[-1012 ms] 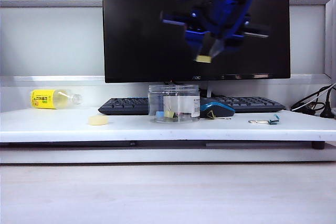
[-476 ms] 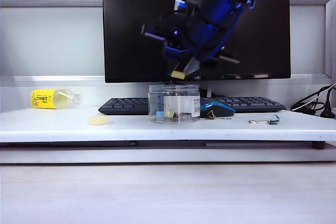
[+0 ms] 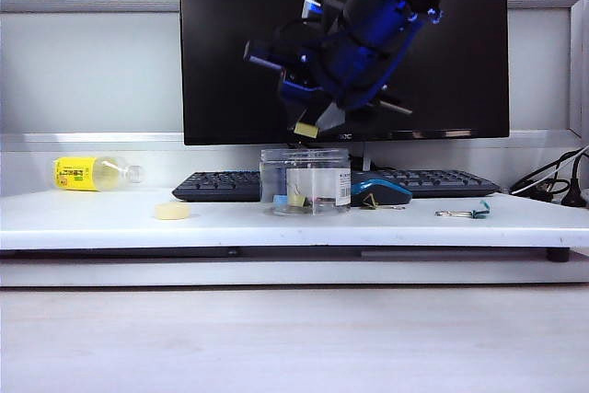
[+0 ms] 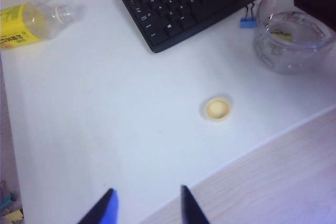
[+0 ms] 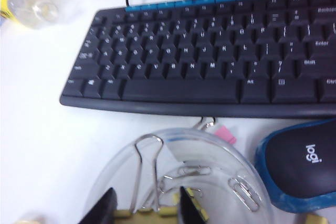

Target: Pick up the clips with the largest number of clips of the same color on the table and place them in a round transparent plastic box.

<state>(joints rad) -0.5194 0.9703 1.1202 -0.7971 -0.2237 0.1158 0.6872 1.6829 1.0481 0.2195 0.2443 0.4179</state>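
While right gripper fingers pinch clip over round transparent plastic box, left gripper fingers apart.

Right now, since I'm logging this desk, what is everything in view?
monitor: one, black, behind
keyboard: one, black, under monitor
mouse: one, black-blue, beside box
round box: one, clear, centre
yellow clips: three; gripped, in box, by mouse
paper clips: several, silver, in box
blue clip: one, behind box
teal clip: one, right
disc: one, pale yellow, left
bottle: one, yellow-labelled, far left
left gripper: open, raised left
right gripper: over box, holding a clip
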